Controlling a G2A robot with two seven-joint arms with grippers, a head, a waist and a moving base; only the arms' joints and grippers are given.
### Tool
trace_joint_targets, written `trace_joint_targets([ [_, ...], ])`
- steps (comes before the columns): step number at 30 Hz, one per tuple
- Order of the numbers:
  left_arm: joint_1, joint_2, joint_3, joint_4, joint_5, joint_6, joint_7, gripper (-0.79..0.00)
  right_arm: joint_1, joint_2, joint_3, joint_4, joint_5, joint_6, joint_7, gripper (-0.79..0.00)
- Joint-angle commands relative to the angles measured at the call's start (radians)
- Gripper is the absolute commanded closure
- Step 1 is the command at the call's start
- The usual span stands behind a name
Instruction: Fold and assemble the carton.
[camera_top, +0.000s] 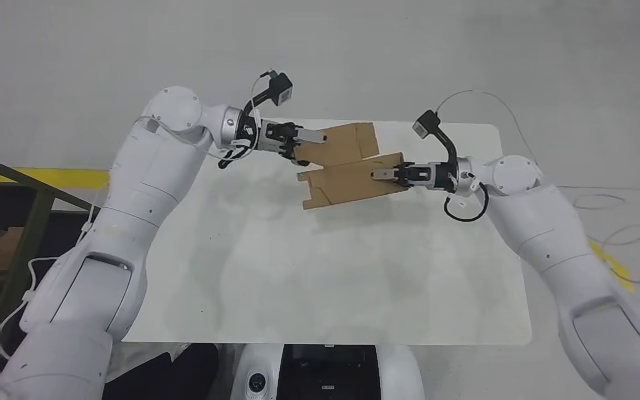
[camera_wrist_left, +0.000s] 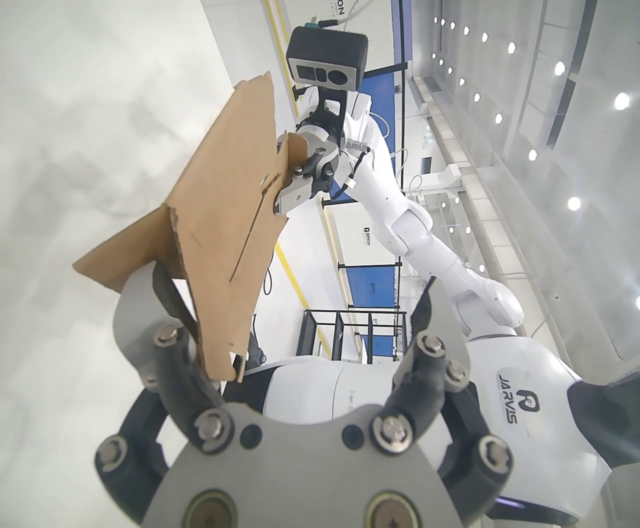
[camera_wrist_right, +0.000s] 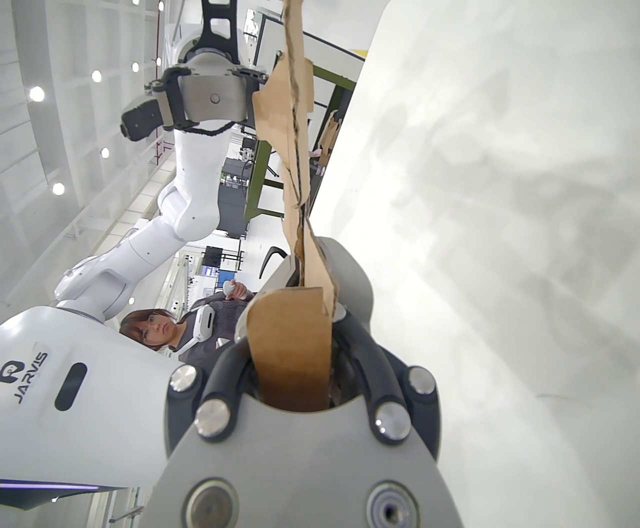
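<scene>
1. Hanging above the far side of the white counter, the flat brown cardboard carton is only partly bent.
2. Clamped on its right end: the right claw.
3. At the left end, the left claw has its fingers apart, one touching the cardboard. Nearly all the folding looks left to do.

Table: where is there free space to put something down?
The near half of the table is bare, out to both near corners. The far edge is crowded: the carton is there, between the left gripper and the right gripper.
</scene>
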Motion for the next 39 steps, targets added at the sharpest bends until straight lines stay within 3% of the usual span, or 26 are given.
trace_joint_targets([
  [1, 0.0, 0.001, -0.001, 0.003, 0.006, 0.004, 0.005, -0.493, -0.001, 0.0, 0.003, -0.001, 0.0, 0.0, 0.0, 0.0],
  [3, 0.001, 0.001, -0.003, 0.006, 0.007, 0.008, 0.01, -0.394, -0.002, 0.0, 0.005, -0.003, -0.002, 0.0, 0.0, 0.0],
  [22, 0.001, 0.0, 0.007, 0.021, 0.058, 0.047, 0.043, -0.336, -0.006, 0.0, 0.021, -0.016, -0.016, 0.0, 0.0, 0.0],
  [26, 0.001, 0.001, 0.008, 0.018, 0.071, 0.056, 0.049, -0.283, -0.007, 0.002, 0.029, -0.017, -0.019, 0.0, 0.0, 0.0],
  [29, 0.001, 0.0, 0.009, 0.015, 0.077, 0.064, 0.054, -0.2, -0.009, 0.003, 0.034, -0.02, -0.023, 0.0, 0.0, 0.0],
  [37, -0.002, -0.002, 0.017, 0.02, 0.092, 0.083, 0.061, -0.188, -0.014, 0.004, 0.043, -0.026, -0.026, 0.002, 0.002, 0.0],
  [39, -0.003, -0.003, 0.018, 0.022, 0.091, 0.085, 0.06, -0.132, -0.014, 0.003, 0.045, -0.027, -0.027, 0.003, 0.003, 0.0],
])
